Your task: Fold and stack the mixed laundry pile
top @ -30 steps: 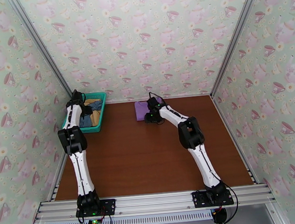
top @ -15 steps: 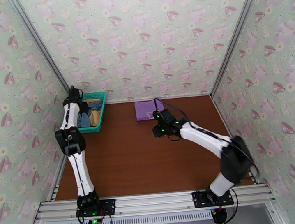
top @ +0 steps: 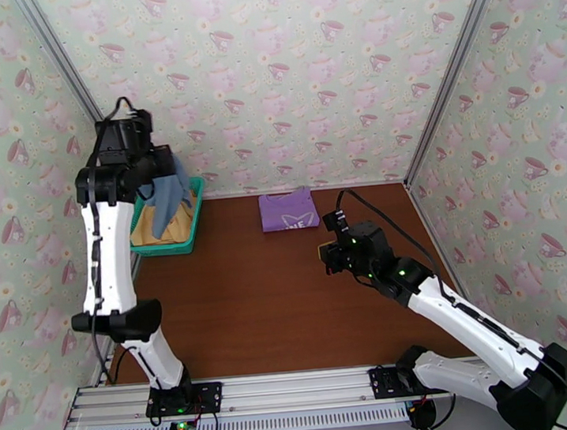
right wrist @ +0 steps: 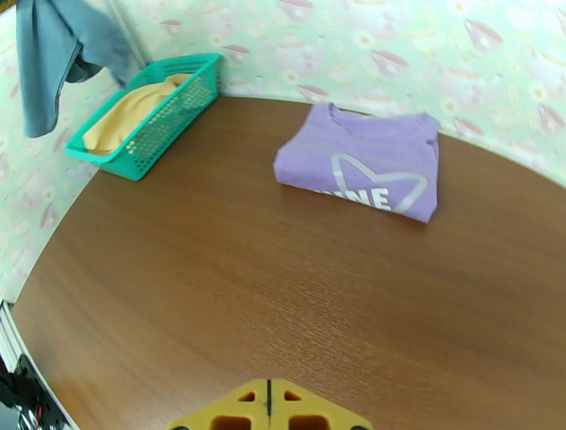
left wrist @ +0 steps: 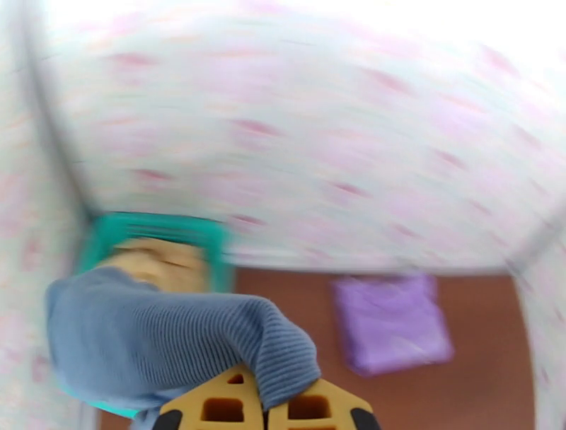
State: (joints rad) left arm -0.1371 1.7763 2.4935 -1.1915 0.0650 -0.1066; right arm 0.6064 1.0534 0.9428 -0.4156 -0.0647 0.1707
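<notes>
The left arm stands tall at the left side of the worktop (top: 276, 315), its long white link almost upright and its wrist bent over at the top. The left fingers (left wrist: 265, 408) are clenched on a fold of the ribbed grey-blue cloth garment (left wrist: 177, 332). It hangs from them in a loose bunch above the teal plastic mesh basket (top: 197, 211), its lower end trailing down to about the level of the basket's rim. Inside the basket lies the mustard-yellow cloth garment (top: 154, 227), crumpled and not yet dealt with.

To the right of the basket, well apart from it and along the same back edge, the lilac-purple shirt with a pale printed star (right wrist: 361, 170) lies folded into a neat rectangle.

Further right of the basket and nearer the arm bases, the right arm reaches low and long over bare wood. The right fingers (right wrist: 269, 407) are pressed together on nothing, and their camera looks back towards shirt and basket.

The step in hand looks like the fetching of the second garment, with one fold done. The next move probably calls for carrying the grey-blue piece away from the basket to open wood and spreading it flat. The right fingers would need to part and take a second corner, since one pinch leaves the cloth bunched.
</notes>
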